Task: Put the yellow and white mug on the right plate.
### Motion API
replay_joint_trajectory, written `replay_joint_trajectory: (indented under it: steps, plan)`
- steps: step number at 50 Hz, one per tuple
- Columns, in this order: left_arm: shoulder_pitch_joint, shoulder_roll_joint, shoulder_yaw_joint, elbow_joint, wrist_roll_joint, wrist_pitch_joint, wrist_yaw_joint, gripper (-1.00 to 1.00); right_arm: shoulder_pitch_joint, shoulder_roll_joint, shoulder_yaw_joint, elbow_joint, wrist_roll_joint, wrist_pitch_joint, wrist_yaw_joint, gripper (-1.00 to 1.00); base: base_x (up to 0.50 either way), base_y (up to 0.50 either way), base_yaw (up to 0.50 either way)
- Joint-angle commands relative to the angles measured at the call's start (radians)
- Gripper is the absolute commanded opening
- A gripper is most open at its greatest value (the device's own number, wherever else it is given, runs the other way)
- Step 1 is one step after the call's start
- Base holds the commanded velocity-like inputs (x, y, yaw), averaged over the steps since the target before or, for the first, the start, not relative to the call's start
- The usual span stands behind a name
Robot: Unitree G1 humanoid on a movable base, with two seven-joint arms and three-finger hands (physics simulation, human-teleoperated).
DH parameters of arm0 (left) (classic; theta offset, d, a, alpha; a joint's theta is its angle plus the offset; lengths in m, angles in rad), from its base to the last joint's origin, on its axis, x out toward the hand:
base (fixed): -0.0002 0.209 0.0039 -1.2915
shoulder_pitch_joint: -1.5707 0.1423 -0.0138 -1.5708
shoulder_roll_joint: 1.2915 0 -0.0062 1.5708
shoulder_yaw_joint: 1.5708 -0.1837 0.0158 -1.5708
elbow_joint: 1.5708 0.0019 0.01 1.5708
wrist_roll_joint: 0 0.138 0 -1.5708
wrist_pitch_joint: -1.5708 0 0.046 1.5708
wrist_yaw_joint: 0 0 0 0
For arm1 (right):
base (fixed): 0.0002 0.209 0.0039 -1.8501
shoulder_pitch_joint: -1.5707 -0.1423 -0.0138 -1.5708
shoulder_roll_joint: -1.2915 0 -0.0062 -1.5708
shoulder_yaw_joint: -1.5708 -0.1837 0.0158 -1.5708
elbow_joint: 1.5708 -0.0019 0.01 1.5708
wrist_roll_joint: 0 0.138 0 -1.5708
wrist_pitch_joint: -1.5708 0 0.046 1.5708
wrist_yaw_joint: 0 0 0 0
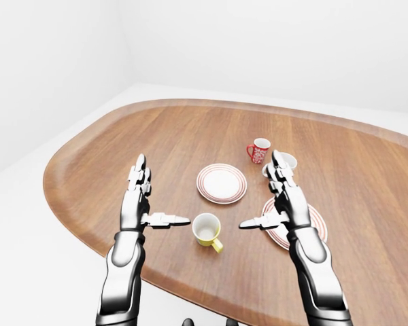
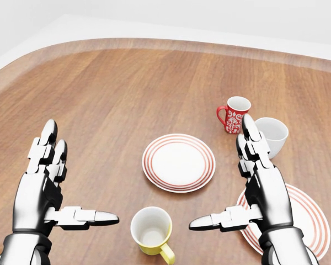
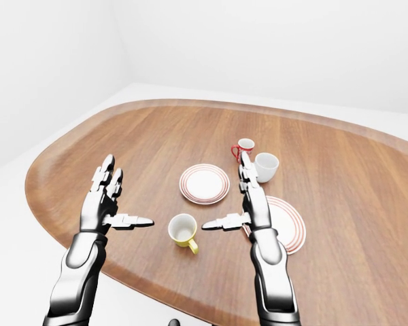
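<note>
The yellow and white mug (image 2: 151, 230) stood upright on the wooden table (image 2: 127, 99), at the bottom of the head view, between the two hands and touching neither. The left hand (image 2: 44, 187) and the right hand (image 2: 259, 190) both hovered with fingers spread, holding nothing. The right plate (image 2: 309, 212) lay partly under the right hand. A second plate (image 2: 179, 162), a red mug (image 2: 233, 115) and a white cup (image 2: 273, 134) stood farther up.

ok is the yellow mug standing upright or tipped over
Upright. In the head view the yellow and white mug stands on its base on the table, round rim facing up, showing an empty white inside, handle toward the bottom right.
</note>
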Motion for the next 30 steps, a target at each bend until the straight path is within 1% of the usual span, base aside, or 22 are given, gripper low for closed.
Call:
replay_joint_trajectory:
  steps: [1,7,10,14,17,23,30]
  plan:
    - [-0.008,0.002,0.005,-0.004,-0.003,0.000,0.000,1.00,-0.025,-0.001,0.012,0.014,-0.010,0.000,0.010,1.00,0.00,0.00,0.00]
    - [-0.035,0.014,0.032,-0.004,-0.021,0.000,0.002,1.00,-0.066,-0.014,0.023,0.085,-0.070,0.000,0.014,1.00,0.00,0.00,0.00]
    - [-0.038,0.016,0.037,-0.011,-0.025,0.000,0.004,1.00,-0.095,-0.018,0.024,0.102,-0.096,0.000,0.020,1.00,0.00,0.00,0.00]
    - [-0.044,0.019,0.041,-0.010,-0.029,0.000,0.005,1.00,-0.147,-0.027,0.027,0.100,-0.133,0.000,0.038,1.00,0.00,0.00,0.00]
    - [-0.055,0.025,0.053,-0.009,-0.037,0.000,0.005,1.00,-0.176,-0.038,0.043,0.082,-0.201,0.000,0.047,1.00,0.00,0.00,0.00]
    - [-0.072,0.036,0.071,-0.007,-0.051,0.000,0.008,1.00,-0.217,-0.034,0.051,0.073,-0.256,0.000,0.080,1.00,0.00,0.00,0.00]
    - [-0.097,0.053,0.097,-0.003,-0.073,0.000,0.014,1.00,-0.261,-0.032,0.050,0.066,-0.308,0.000,0.088,1.00,0.00,0.00,0.00]
